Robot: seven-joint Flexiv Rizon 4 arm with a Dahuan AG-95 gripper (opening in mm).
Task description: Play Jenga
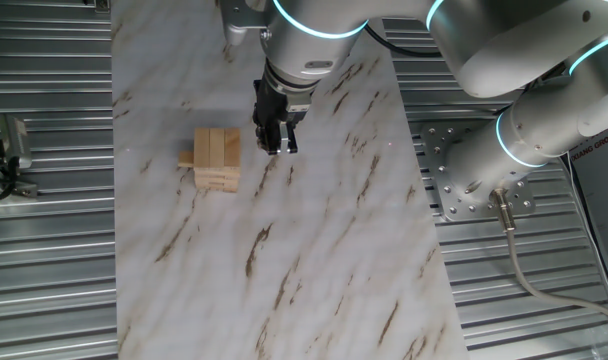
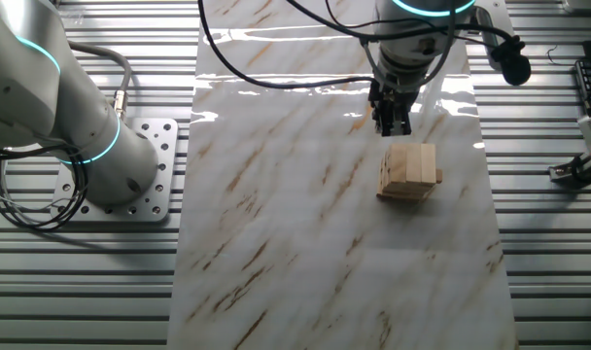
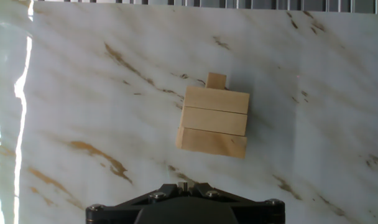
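Note:
The Jenga stack (image 1: 217, 158) is a small pile of pale wood blocks on the marble-patterned table top. It also shows in the other fixed view (image 2: 409, 171) and in the hand view (image 3: 214, 120). One block (image 3: 216, 80) pokes out of the stack's far side, away from the gripper. My gripper (image 1: 276, 138) hangs just beside the stack, a little apart from it and not touching. Its fingers point down and stand together with nothing between them. In the other fixed view the gripper (image 2: 391, 122) sits just behind the stack. The hand view shows only the gripper's dark base (image 3: 184, 205).
The marble sheet (image 1: 314, 260) lies on a ribbed metal bench. The arm's base plate (image 1: 464, 180) stands to the right of the sheet. A small metal fixture (image 1: 9, 145) sits at the far left. Cables run by the base.

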